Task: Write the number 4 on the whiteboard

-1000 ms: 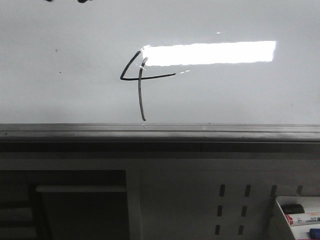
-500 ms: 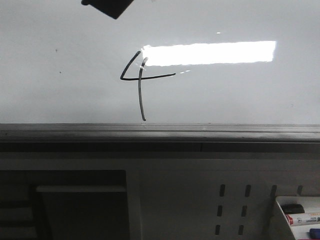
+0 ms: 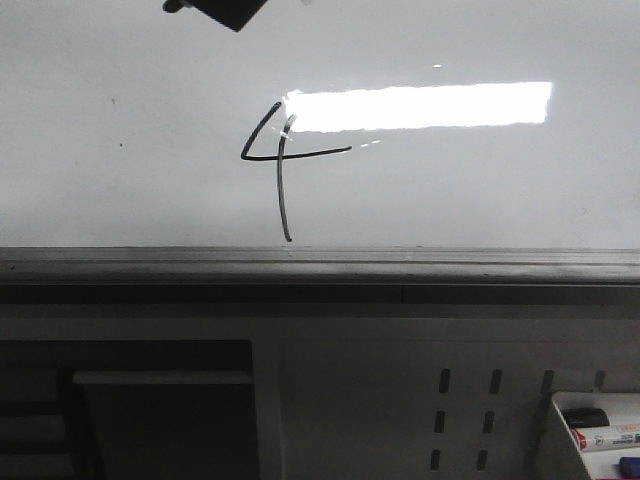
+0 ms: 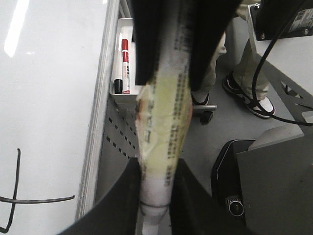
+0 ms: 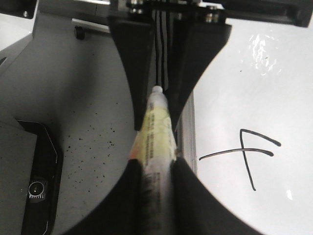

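**The 4 stands complete; a dark gripper part lingers at the board's top edge**

The hand-drawn, open-topped black number 4 (image 3: 279, 160) sits left of centre on the large glossy white-grey whiteboard (image 3: 480, 190), its slanted stroke, horizontal bar and long curved vertical all in place, the vertical ending just above the grey metal rail (image 3: 320, 262). The bright rectangular reflection touches its top.

Earlier only a sliver of dark shape showed at the top edge of the front view; it has since dropped into sight and now hangs there, up and left of the figure, well apart from the strokes. No stroke has been added or altered since then, so the writing looks finished and the arm seems to be holding still rather than drawing.

In the left wrist view, the left gripper (image 4: 155, 196) has its fingers clenched on a white, yellow-taped marker (image 4: 161, 147). The right gripper (image 5: 154, 176) clamps the same marker, off the board, the 4 visible beside it. A small white tray holding spare markers (image 3: 600, 432) hangs at the near right, below the rail.
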Tool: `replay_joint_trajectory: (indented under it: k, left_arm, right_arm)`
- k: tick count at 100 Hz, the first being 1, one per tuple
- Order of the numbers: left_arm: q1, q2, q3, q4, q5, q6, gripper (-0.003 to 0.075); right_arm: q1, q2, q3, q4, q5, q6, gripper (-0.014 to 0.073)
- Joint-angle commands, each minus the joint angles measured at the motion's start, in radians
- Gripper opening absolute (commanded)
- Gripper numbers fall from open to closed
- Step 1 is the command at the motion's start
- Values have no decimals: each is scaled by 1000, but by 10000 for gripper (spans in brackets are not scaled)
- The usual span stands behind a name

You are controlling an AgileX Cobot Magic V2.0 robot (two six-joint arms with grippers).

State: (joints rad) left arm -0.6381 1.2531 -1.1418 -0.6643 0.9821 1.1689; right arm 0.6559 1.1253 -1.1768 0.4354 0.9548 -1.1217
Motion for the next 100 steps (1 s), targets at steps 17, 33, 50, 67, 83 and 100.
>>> replay_joint_trajectory:
  k: [17,33,50,67,83,100]
  left_arm:
    - [-5,-17,-32,-49,-34,-8,-20]
    - [-3,-17,-32,-40,-48,-10,-20]
    - [-3,-17,-32,-6,-74,-53,-20]
    - [2,-27,-32,167,-93,-219,-20]
    - [58,-105,37,218,-203,-371,-20]
    - [195,-262,256,261,-485,-549,-20]
  right_arm:
    - [1,-18,-34,1,-37,-11,6]
    - [1,-18,-34,-10,-31,42,176]
    - [1,-25,-54,-48,-21,86,410]
    - [-1,-104,-121,-184,-4,268,414]
    - [-1,-223,-121,-459,29,715,414]
    - [-1,-341,-70,-626,101,984,414]
